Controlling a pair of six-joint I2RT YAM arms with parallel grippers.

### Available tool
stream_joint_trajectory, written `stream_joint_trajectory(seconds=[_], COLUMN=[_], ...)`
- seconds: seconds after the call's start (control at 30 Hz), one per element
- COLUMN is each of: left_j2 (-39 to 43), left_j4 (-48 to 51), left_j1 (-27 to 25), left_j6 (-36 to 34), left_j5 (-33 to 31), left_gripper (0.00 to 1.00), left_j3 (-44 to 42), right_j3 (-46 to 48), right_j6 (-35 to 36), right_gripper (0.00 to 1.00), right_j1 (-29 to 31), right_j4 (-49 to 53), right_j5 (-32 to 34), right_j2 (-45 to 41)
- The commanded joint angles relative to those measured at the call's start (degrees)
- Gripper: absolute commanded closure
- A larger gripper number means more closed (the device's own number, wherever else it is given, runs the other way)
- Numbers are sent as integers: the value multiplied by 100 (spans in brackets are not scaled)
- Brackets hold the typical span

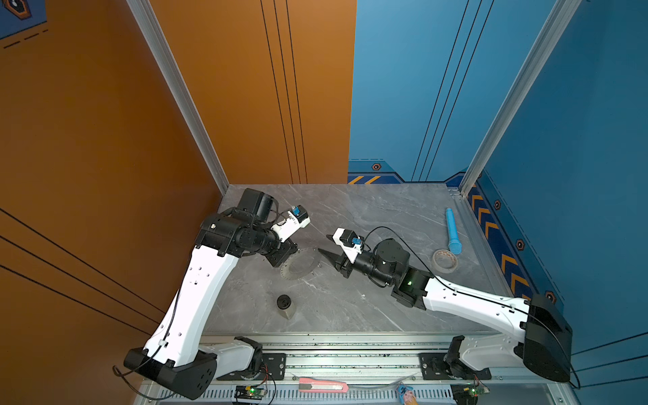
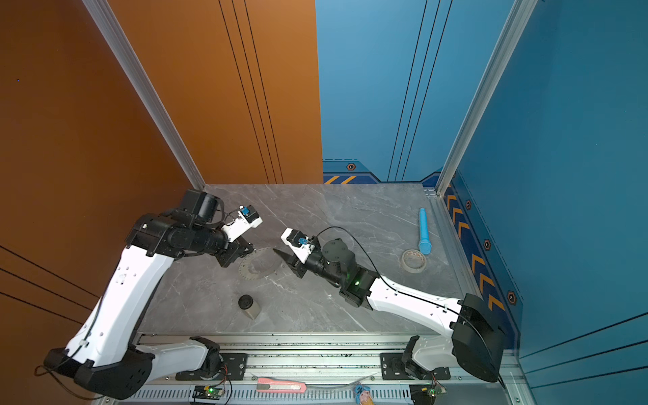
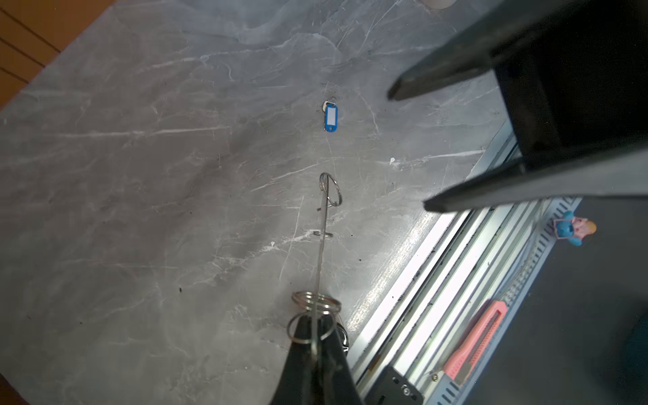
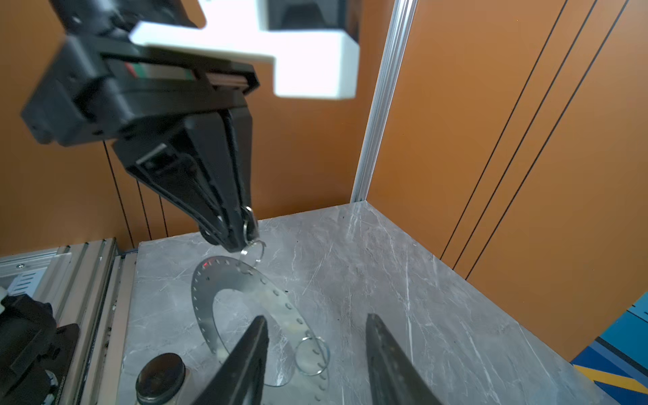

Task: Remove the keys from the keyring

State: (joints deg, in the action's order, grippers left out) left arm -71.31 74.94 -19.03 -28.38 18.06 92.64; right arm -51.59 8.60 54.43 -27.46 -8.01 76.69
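Observation:
The keyring [image 1: 301, 265] [image 2: 258, 265] is a thin shiny disc with holes along its rim, near the table's middle. My left gripper [image 1: 291, 251] [image 2: 250, 249] [image 4: 242, 234] is shut on its rim and holds it tilted. The left wrist view shows the keyring [image 3: 322, 238] edge-on, running out from my left gripper [image 3: 315, 328], with small wire loops [image 3: 331, 191] on it. A blue key [image 3: 330, 117] with a white label lies loose on the table beyond the keyring. My right gripper [image 1: 323, 243] [image 2: 277, 247] [image 4: 315, 321] [image 3: 410, 149] stands open and empty beside the keyring [image 4: 210, 298].
A black-capped jar [image 1: 285, 305] [image 4: 159, 375] stands near the front. A beige tape roll [image 1: 444, 261] and a blue tube [image 1: 452, 231] lie at the right. A pink box cutter [image 1: 322, 385] rests on the front rail. Orange and blue walls close in the table [image 1: 350, 308].

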Motion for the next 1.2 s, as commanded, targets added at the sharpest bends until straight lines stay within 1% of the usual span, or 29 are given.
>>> stream_joint_trajectory(seconds=[0.0, 0.13, 0.23, 0.4, 0.43, 0.6, 0.73, 0.93, 1.17], left_j2=[216, 417, 460, 390, 398, 486, 504, 430, 405], left_j4=[-182, -513, -716, -965, -1054, -1613, -1957, -2093, -2179], left_j1=[-6, -64, -98, -309, -361, -514, -550, -544, -490], left_j6=[-1228, -2104, -2494, -2826, -3016, -3310, -3401, -3428, -3322], left_j5=[390, 382, 367, 250, 194, -45, -84, -26, 209], left_gripper=[100, 100, 100, 100, 100, 100, 100, 100, 100], left_j3=[-145, -365, -405, -332, -355, -624, -762, -762, -782], right_j3=[-260, -510, -704, -1145, -1231, -1627, -1809, -1909, -1981], right_j6=[189, 283, 283, 359, 395, 440, 503, 513, 215], right_gripper=[53, 53, 53, 53, 53, 55, 56, 59, 61], right_j1=[-273, -629, -875, -1077, -1089, -1042, -957, -891, -897], right_j4=[584, 913, 1095, 1491, 1543, 1732, 1841, 1922, 1488], right_j5=[-632, -1269, -1763, -2492, -2604, -3149, -3390, -3506, -3549], right_j2=[-119, -88, 4, 306, 381, 739, 913, 1053, 1265])
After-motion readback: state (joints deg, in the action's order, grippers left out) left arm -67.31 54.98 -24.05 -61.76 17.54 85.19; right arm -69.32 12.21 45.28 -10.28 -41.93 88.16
